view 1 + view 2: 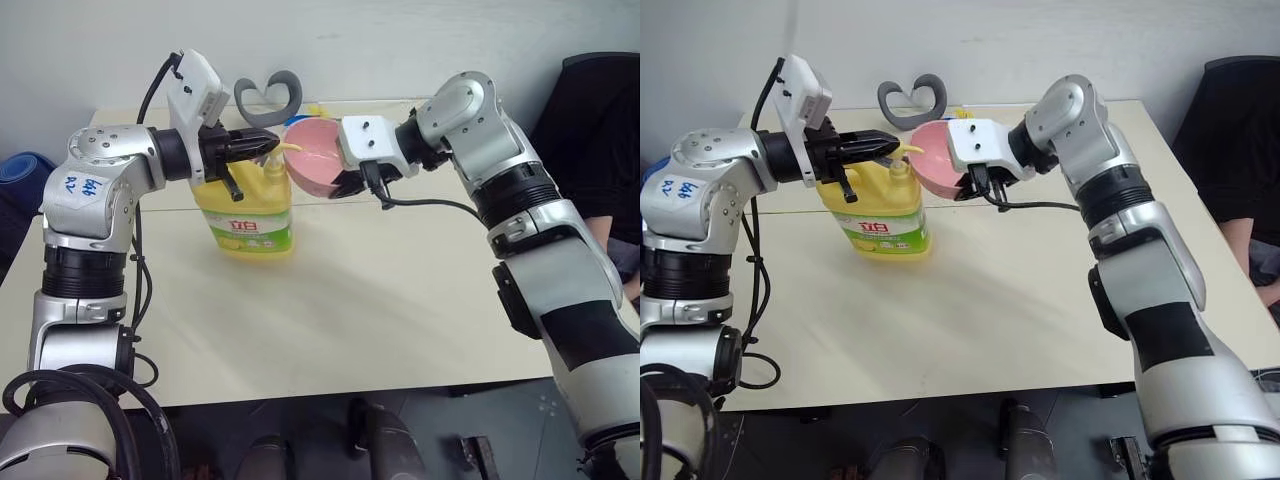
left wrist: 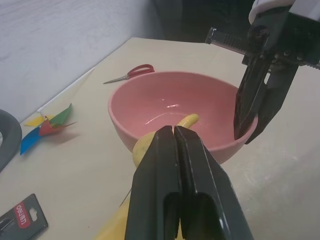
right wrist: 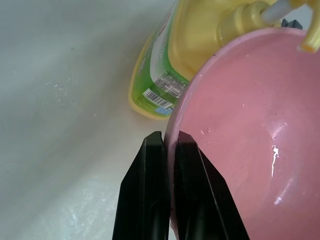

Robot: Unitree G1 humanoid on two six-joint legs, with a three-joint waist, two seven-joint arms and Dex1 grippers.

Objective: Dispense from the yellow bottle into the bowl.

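A pale cream table [image 1: 380, 300] stands against a plain grey-white wall [image 1: 400, 40], and at its right edge we see a person in dark clothing [image 1: 600, 130] seated close by. Toward the back of the tabletop lies a grey heart-shaped object [image 1: 268, 98]; from the left wrist camera we also make out red-handled scissors [image 2: 131, 73], a small coloured paper pinwheel [image 2: 46, 125] and a dark packaged item [image 2: 21, 219] scattered over the far side.

The yellow bottle [image 1: 248, 215] stands upright on the table, left of centre, label facing us. Above it our left gripper [image 1: 270, 143] reaches in level from the left, its two black fingers pressed together with nothing between them, their tips over the yellow pump top [image 1: 274, 172]; whether they press on the pump we cannot tell.

Our right gripper [image 1: 345, 185] comes in from the right and is clamped on the near rim of the bowl [image 1: 318, 160], one finger inside the wall and one outside. The pink bowl is held off the table, tilted toward the bottle, with the pump's yellow spout [image 2: 186, 121] reaching over its rim into the hollow.
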